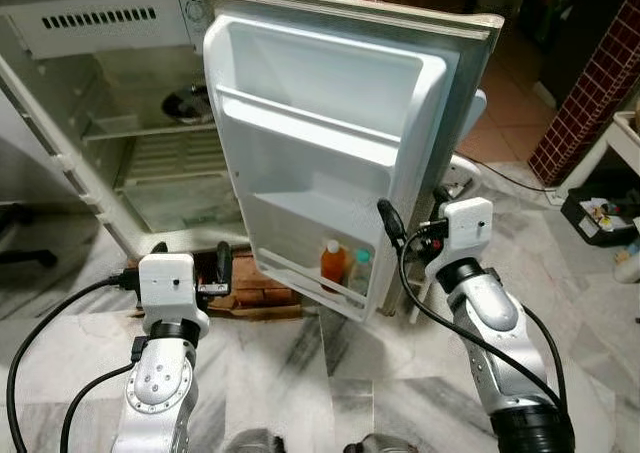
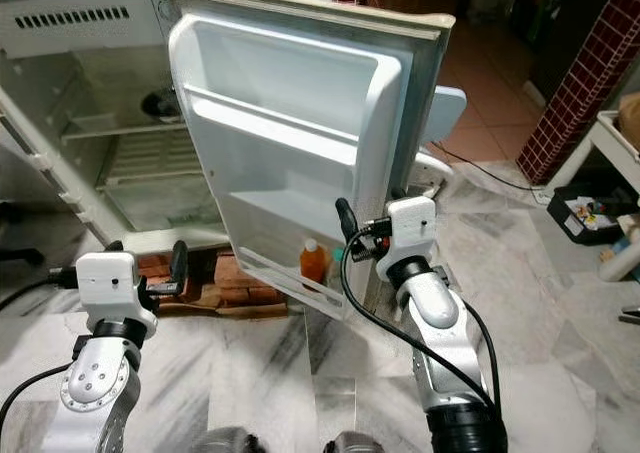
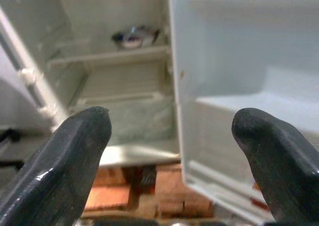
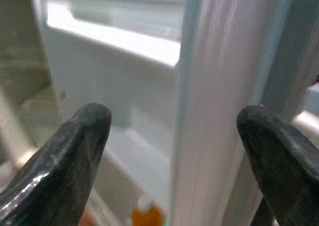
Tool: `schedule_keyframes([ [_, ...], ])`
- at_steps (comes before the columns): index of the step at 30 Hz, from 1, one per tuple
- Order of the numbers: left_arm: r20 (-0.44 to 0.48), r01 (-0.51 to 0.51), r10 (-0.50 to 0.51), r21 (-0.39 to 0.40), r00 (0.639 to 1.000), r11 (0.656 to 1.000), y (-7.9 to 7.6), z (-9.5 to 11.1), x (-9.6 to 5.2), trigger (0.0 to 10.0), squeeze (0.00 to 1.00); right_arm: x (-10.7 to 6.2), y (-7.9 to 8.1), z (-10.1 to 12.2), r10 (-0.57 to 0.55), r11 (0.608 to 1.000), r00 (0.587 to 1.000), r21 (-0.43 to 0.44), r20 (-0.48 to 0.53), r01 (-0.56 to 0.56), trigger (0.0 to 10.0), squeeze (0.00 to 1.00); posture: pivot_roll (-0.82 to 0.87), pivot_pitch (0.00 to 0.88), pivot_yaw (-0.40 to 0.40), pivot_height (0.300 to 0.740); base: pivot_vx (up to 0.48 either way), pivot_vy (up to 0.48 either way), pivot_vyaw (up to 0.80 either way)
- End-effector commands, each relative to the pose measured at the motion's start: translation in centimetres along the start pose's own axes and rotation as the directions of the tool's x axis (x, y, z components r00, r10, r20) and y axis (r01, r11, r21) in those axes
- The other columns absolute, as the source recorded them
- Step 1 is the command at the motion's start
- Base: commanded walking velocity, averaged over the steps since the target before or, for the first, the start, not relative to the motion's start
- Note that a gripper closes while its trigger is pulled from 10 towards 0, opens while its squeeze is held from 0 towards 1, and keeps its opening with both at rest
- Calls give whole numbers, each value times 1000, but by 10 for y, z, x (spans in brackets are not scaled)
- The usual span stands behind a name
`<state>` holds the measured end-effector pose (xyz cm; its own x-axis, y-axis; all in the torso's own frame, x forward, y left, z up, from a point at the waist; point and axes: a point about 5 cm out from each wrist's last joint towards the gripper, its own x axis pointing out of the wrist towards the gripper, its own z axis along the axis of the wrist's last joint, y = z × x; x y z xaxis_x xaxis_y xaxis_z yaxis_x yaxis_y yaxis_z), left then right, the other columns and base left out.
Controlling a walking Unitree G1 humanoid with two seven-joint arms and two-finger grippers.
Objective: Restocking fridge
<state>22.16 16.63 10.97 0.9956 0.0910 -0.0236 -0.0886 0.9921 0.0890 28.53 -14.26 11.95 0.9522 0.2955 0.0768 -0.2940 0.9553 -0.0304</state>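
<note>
The white fridge stands open, its door swung out toward me. On the door's bottom shelf an orange bottle with a white cap stands beside a clear greenish bottle. My right gripper is open at the door's outer edge, low down. In the right wrist view that edge lies between the two fingers, and I cannot tell if they touch it. My left gripper is open and holds nothing, low in front of the fridge body.
A dark bowl sits on an inner fridge shelf. Bricks prop up the fridge's base. A red-tiled pillar and a black tray of small items are at the right. A marble floor lies underfoot.
</note>
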Motion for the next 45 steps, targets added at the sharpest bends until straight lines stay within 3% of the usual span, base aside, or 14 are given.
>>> schedule_keyframes([
  [1, -2, 1, -1, 2, 1000, 1000, 1, 0, -1, 10000, 0, -3, -4, -4, -14, 1000, 1000, 4, -22, 14, 10000, 0, 16, 119, 23, 740, 0, 0, 0],
  [5, -7, 10, -10, 10, 1000, 1000, -1, -1, -1, 10000, 0, 0, -6, 1, -17, 999, 1000, -36, 5, 17, 10000, 0, 17, 117, 24, 740, 0, -205, 150],
  [12, -3, 4, -4, 12, 1000, 1000, 1, 0, 1, 10000, 0, 2, -3, 3, -5, 1000, 1000, -18, 18, 5, 10000, 0, 20, 114, 22, 740, 220, -308, 671],
  [22, -5, 1, -1, -8, 1000, 1000, 0, 0, 1, 10000, 0, 2, -5, -1, -17, 1000, 1000, -21, 4, 17, 10000, 0, 30, 110, 11, 740, 125, -147, 0],
  [28, -25, 6, -7, -4, 1000, 1000, 0, -4, -2, 10000, 0, -1, 8, -5, 144, 988, 990, 66, -6, -143, 10000, 0, 39, 106, 5, 740, 0, 0, 0],
  [31, -26, 8, -8, -4, 1000, 1000, -1, -4, -3, 10000, 0, -7, 18, -10, 281, 954, 959, 124, -41, -275, 10000, 0, 42, 105, 2, 740, 0, 0, 0],
  [33, -28, 9, -9, -6, 1000, 1000, -1, -5, -4, 10000, 0, -22, 30, -20, 508, 853, 855, 206, -108, -480, 10000, 0, 41, 104, 0, 740, 0, 0, 0],
  [34, -28, 9, -9, -6, 1000, 1000, -1, -5, -4, 10000, 0, -22, 30, -20, 508, 853, 855, 206, -108, -480, 10000, 0, 41, 104, 0, 740, 0, 0, 0],
  [35, -30, 11, -12, -7, 999, 1000, -2, -5, -4, 10000, 0, -35, 32, -31, 629, 777, 755, 205, -189, -596, 10000, 0, 41, 104, 3, 740, 0, 0, 0],
  [36, -30, 11, -12, -7, 999, 1000, -2, -5, -4, 10000, 0, -35, 32, -31, 629, 777, 755, 205, -189, -596, 10000, 0, 41, 104, 3, 740, 0, 0, 0],
  [37, -37, 20, -20, -4, 999, 1000, -4, -6, -3, 10000, 0, -41, 18, -51, 622, 774, 704, 133, -342, -619, 10000, 0, 44, 104, 0, 740, 0, 0, 0],
  [39, -52, 30, -30, 5, 998, 1000, -5, -8, -3, 10000, 0, -38, 5, -61, 561, 803, 713, 65, -421, -593, 10000, 0, 50, 108, 1, 740, 0, 0, 0],
  [42, -93, 36, -32, 38, 995, 999, 1, -13, -10, 10000, 0, -29, -25, -72, 392, 885, 753, -6, -529, -465, 10000, 0, 68, 122, -3, 740, 0, 0, 0],
  [45, -131, 16, -9, 52, 991, 999, 8, -18, -16, 10000, 0, -27, -44, -77, 310, 906, 731, -45, -608, -421, 10000, 0, 81, 124, -7, 740, 0, 0, 0],
])
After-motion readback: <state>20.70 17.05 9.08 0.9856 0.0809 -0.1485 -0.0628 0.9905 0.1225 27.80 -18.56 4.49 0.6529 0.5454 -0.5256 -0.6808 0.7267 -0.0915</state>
